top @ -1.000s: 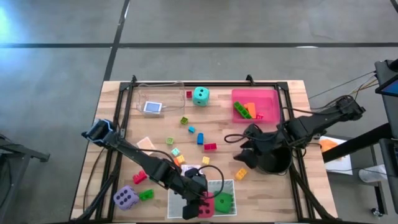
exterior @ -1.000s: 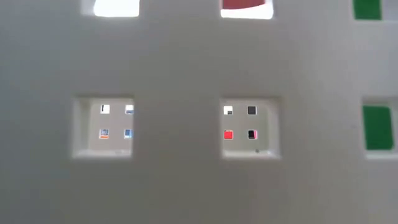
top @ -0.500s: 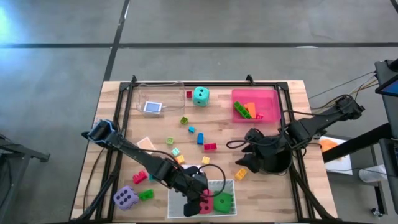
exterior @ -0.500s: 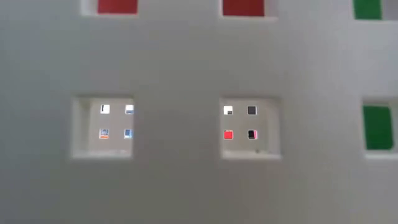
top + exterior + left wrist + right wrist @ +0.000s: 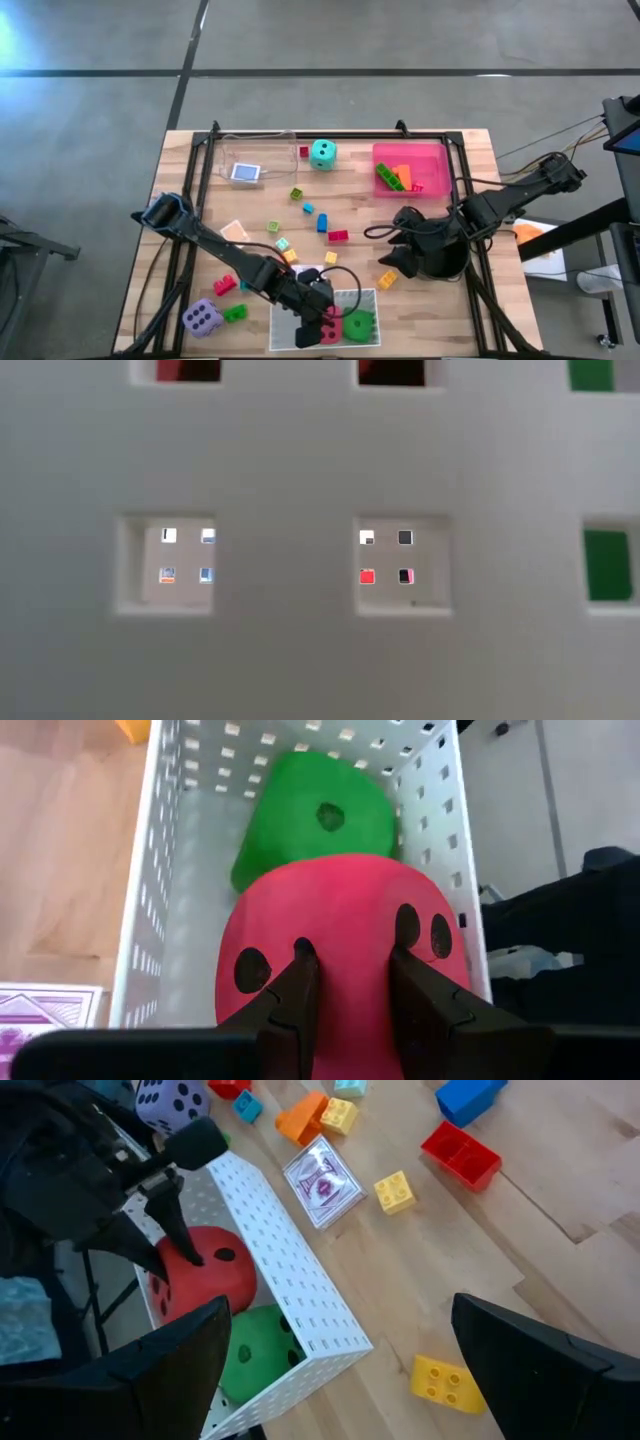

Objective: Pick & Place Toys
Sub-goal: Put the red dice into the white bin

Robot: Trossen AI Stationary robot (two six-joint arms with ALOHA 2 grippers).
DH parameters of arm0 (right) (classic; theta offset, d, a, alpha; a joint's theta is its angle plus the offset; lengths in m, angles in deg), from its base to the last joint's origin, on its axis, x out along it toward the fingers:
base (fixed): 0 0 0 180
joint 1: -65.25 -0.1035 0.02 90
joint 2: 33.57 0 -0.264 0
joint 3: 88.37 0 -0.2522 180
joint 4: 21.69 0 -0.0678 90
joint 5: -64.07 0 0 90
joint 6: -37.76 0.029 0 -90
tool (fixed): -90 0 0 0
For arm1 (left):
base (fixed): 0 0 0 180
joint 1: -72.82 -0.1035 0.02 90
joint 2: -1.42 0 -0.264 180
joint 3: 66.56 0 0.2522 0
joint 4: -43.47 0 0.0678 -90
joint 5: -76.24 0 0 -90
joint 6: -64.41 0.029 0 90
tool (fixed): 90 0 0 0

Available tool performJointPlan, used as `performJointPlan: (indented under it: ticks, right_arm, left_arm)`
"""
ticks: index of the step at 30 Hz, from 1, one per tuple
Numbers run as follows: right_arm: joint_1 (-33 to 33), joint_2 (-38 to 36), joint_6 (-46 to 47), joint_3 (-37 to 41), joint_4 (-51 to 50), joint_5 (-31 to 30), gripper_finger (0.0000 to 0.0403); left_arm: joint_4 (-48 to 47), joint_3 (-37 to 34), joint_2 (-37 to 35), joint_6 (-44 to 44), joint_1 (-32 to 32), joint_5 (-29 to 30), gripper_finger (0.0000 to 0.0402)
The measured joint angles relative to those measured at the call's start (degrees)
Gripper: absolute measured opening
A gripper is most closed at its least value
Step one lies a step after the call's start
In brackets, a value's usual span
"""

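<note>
Left wrist view: the red die (image 5: 340, 960) is pinched by narrow left jaws inside the white tray (image 5: 150, 900), beside the green die (image 5: 315, 815); release should be made low. Right jaws are held wide near the pot (image 5: 440, 262).

A wooden surface (image 5: 470, 310) carries a white perforated tray (image 5: 290, 318) at its near edge, a clear tray (image 5: 255, 150) and a pink tray (image 5: 425, 155) at its far edge. Grey floor (image 5: 330, 40) lies beyond.

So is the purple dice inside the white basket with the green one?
No, the purple dice sits on the wooden table outside the white basket, which holds only the green dice and the red dice.
</note>
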Motion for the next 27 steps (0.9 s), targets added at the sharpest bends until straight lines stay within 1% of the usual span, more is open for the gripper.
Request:
performJointPlan:
  ticks: [8,15,27]
  right_arm:
    - [0.0,0.0,-1.05,0.0,0.0,-0.1,0.0369]
    - [0.0,0.0,-1.37,0.0,0.0,-0.1,0.0369]
    - [0.0,0.02,-1.49,0.0,0.0,-0.1,0.0369]
  left_arm:
    - [0.86,-2.23,0.01,1.06,-0.04,0.46,0.0091]
    - [0.9,-2.26,0.0,2.15,-0.08,2.01,0.0087]
    - [0.77,-2.28,0.0,2.58,-0.28,2.38,0.0085]
